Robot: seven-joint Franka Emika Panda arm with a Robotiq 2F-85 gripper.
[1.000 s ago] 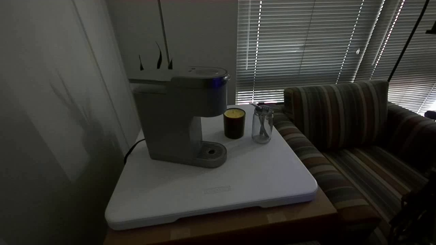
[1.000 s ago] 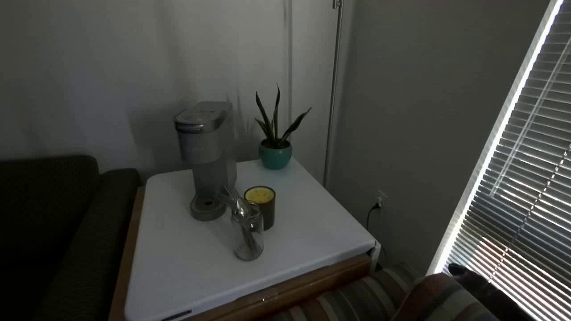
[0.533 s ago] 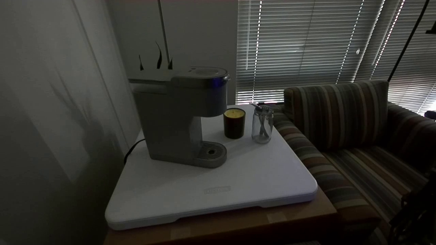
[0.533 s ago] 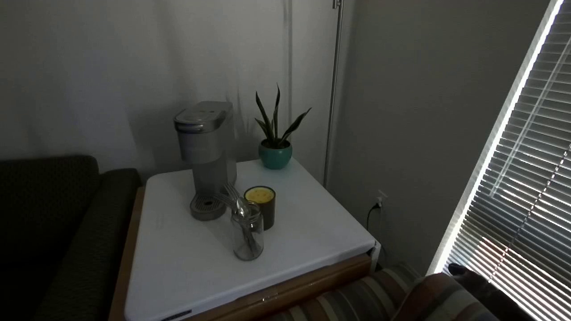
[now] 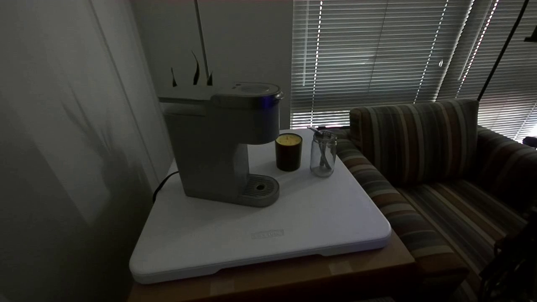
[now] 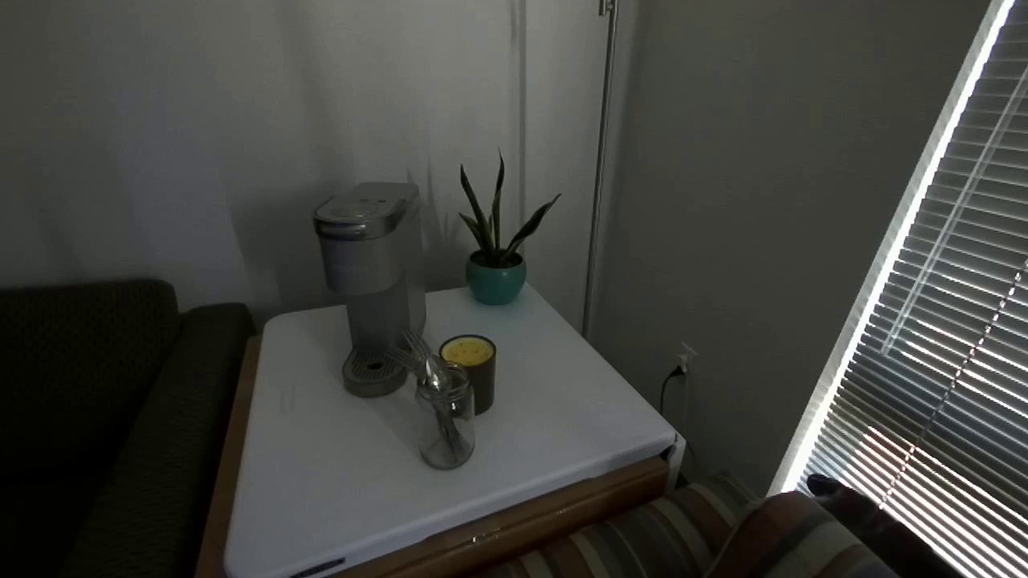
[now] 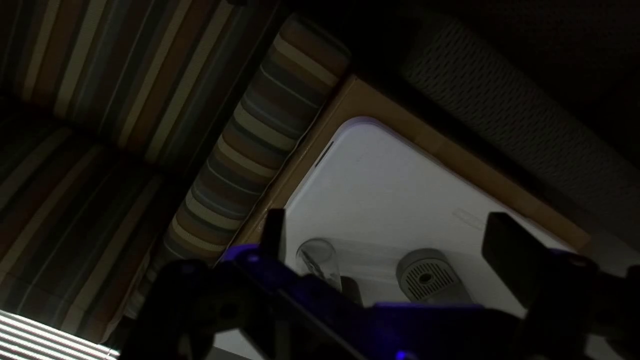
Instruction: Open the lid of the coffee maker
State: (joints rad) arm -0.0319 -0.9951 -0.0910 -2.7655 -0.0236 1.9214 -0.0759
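Observation:
The grey coffee maker stands upright on a white table top and shows in both exterior views (image 5: 209,151) (image 6: 365,269). Its lid lies flat and closed on top of the head in both exterior views (image 5: 254,89) (image 6: 357,209). A bluish glint shows on the head's front edge. In the wrist view the coffee maker's round drip base (image 7: 442,292) shows below the gripper; its upper part and the lid are hidden behind the gripper body. My gripper (image 7: 387,227) is open, its fingers wide apart with nothing between them. It is out of both exterior views.
A dark cup with a yellowish top (image 5: 288,157) and a glass jar with cutlery (image 6: 446,425) stand beside the coffee maker on the white table top (image 5: 268,260). A plant in a teal pot (image 6: 495,281) stands behind. A striped armchair (image 5: 413,142) adjoins the table; walls are close.

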